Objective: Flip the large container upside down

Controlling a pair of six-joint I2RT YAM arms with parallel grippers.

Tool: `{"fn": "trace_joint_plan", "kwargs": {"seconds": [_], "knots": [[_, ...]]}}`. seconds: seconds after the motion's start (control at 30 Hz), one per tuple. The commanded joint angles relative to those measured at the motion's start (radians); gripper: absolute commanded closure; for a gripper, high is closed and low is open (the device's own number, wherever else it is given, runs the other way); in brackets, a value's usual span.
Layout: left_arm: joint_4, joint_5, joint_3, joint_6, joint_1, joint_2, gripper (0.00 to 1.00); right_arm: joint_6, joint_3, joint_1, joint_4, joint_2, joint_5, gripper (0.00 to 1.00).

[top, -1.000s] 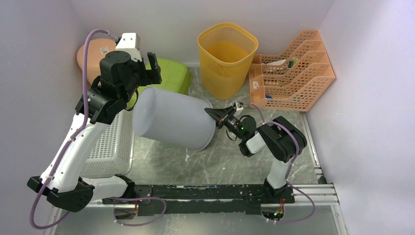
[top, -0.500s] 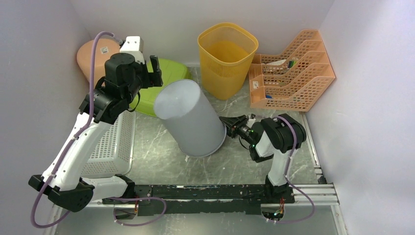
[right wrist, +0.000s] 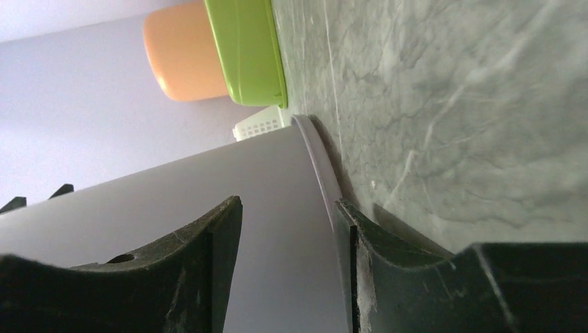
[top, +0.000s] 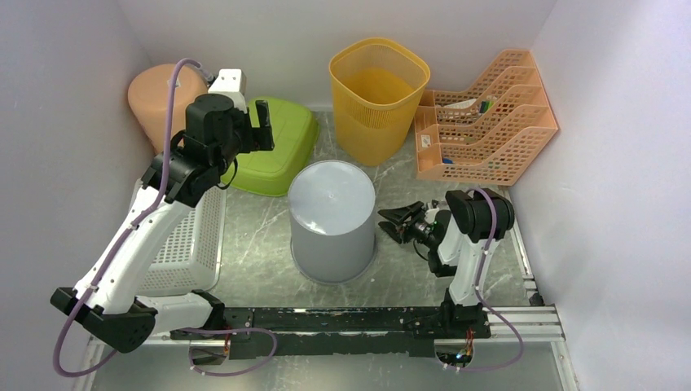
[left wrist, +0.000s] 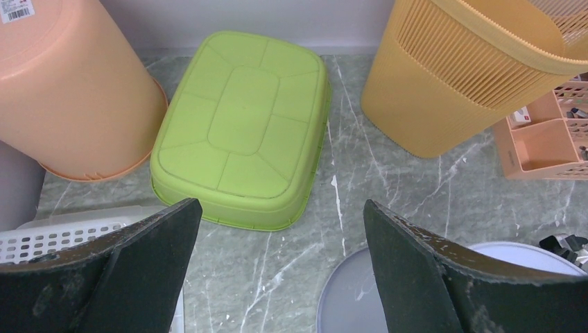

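The large grey container (top: 332,220) stands mouth down on the marble table, its flat base facing up. It also shows in the left wrist view (left wrist: 360,298) and in the right wrist view (right wrist: 208,187). My left gripper (top: 262,122) is open and empty, held high above and to the left of the container, over the green basin; its fingers stand wide apart (left wrist: 281,208). My right gripper (top: 393,221) is open and low, just right of the container near its rim; it holds nothing (right wrist: 288,205).
A green basin (top: 273,147) lies upside down at the back left beside an orange bin (top: 155,94). A yellow basket (top: 379,81) and an orange file rack (top: 485,122) stand at the back right. A white perforated basket (top: 187,244) lies at the left.
The grey container went from lying tilted in my right gripper to standing mouth down on the table. My right gripper let go and drew back right. My left gripper came down a little.
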Motion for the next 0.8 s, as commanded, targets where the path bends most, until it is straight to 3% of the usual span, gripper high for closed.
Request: {"fn": "trace_joint_plan", "kwargs": {"seconds": [0.0,0.27,0.5,0.63,0.77], "knots": [[0.034,-0.004,-0.014,0.005,-0.001,-0.02,0.0,0.001,-0.028,-0.048,0.272,0.009,-0.026,0.48],[0.037,0.031,-0.014,0.007,-0.002,-0.001,0.0,0.065,0.014,-0.051,0.263,-0.126,-0.029,0.48],[0.047,0.044,-0.019,0.007,-0.002,0.01,0.01,0.176,0.241,-0.049,0.204,-0.32,-0.035,0.48],[0.037,0.037,-0.006,0.011,-0.002,0.011,0.0,0.02,0.44,-0.047,-0.115,-0.465,-0.089,0.48],[0.038,0.034,-0.001,0.013,-0.001,0.003,0.0,-0.416,0.663,-0.034,-0.789,-0.61,-0.058,0.47]]}}
